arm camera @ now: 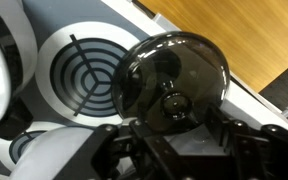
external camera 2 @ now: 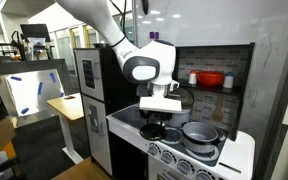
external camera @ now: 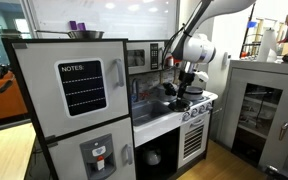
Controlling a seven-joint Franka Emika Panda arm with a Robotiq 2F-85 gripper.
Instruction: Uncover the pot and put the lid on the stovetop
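The dark see-through lid [arm camera: 174, 70] with a round knob lies flat on the white stovetop [arm camera: 246, 100], overlapping the right edge of a black burner ring [arm camera: 76, 70]. My gripper [arm camera: 174, 125] hangs just above the knob with its fingers apart on either side, not touching it. In an exterior view the gripper [external camera 2: 160, 117] is over the lid [external camera 2: 152, 131] on the stovetop [external camera 2: 234, 152], and the uncovered silver-grey pot [external camera 2: 199, 133] stands on the neighbouring burner. In an exterior view the gripper [external camera: 190, 88] hangs over the range; the pot is hard to make out there.
Knobs [external camera 2: 189, 163] line the stove's front edge. A red bowl [external camera 2: 211, 79] sits on the shelf behind the stove. The toy fridge [external camera: 79, 110], with a steel frying pan [external camera: 85, 35] on top, stands beside the sink counter.
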